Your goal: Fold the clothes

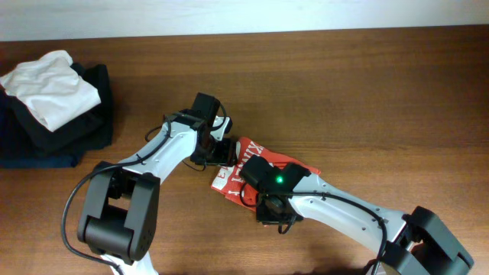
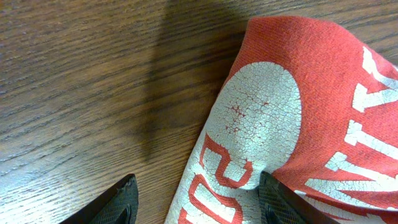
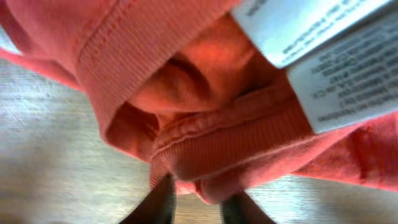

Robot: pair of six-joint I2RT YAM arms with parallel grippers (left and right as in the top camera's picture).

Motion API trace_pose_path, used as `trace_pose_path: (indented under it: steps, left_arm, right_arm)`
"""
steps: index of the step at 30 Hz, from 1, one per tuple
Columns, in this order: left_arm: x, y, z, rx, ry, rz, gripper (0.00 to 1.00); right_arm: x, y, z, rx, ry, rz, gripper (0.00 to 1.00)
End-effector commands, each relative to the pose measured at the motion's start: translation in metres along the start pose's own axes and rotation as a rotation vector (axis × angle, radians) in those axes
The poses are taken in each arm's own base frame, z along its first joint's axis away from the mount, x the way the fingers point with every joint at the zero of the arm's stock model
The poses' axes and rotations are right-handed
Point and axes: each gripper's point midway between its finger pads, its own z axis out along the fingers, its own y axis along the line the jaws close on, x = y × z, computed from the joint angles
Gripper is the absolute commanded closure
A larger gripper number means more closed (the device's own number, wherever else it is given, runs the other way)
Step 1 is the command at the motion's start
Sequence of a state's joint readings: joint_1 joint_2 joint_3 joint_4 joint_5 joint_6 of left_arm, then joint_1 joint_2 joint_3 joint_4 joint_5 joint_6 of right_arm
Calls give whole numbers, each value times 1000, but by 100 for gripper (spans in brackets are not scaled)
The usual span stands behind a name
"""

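Two grippers meet at the red-orange T-shirt (image 1: 228, 182), bunched near the middle of the wooden table (image 1: 367, 92). Over its left edge the left gripper (image 2: 199, 202) hangs with fingers spread wide above the cracked white print. The right gripper (image 3: 198, 204) pinches a ribbed fold beside the white care labels (image 3: 323, 56). At far left, a white garment (image 1: 50, 88) lies on dark folded garments (image 1: 76, 134).
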State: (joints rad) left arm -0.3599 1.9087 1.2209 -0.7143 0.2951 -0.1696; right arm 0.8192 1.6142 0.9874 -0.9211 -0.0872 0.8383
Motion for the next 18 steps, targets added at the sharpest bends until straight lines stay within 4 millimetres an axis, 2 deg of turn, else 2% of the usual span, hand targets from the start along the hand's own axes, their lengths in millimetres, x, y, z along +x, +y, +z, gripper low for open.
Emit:
trace_pose_path:
  steps: [1, 3, 5, 7, 8, 10, 11, 12, 14, 16, 18]
  left_arm:
    - [6, 4, 5, -18, 21, 0, 39]
    - [7, 5, 5, -19, 27, -1, 39]
    - [9, 5, 5, -20, 32, -3, 39]
    - [8, 5, 5, -20, 31, -2, 39]
    - [9, 5, 5, -20, 32, -3, 39]
    - [10, 5, 5, -21, 36, -4, 39]
    - [10, 5, 5, -21, 36, -4, 39]
    - [10, 5, 5, -21, 36, -4, 39]
    - [9, 5, 5, -21, 36, -4, 39]
    - [9, 5, 5, -21, 35, -4, 39]
    - [9, 5, 5, -21, 35, -4, 39]
  right_arm:
    - [-8, -8, 4, 57, -42, 6, 95]
    - [-2, -28, 9, 139, -39, 106, 96]
    - [4, -48, 5, 231, -40, 167, 96]
    - [3, -54, 4, 261, -50, 165, 95]
    - [2, -55, 4, 262, -49, 171, 88]
    - [2, -62, 3, 263, -23, 205, 85]
    - [4, -61, 3, 232, 13, 203, 82]
    - [3, -55, -4, 172, 32, 173, 74]
    - [-2, -42, -25, 76, -12, 116, 67]
    - [-8, -26, -51, -27, -76, 41, 55]
    - [-7, -15, -60, -98, -91, -43, 54]
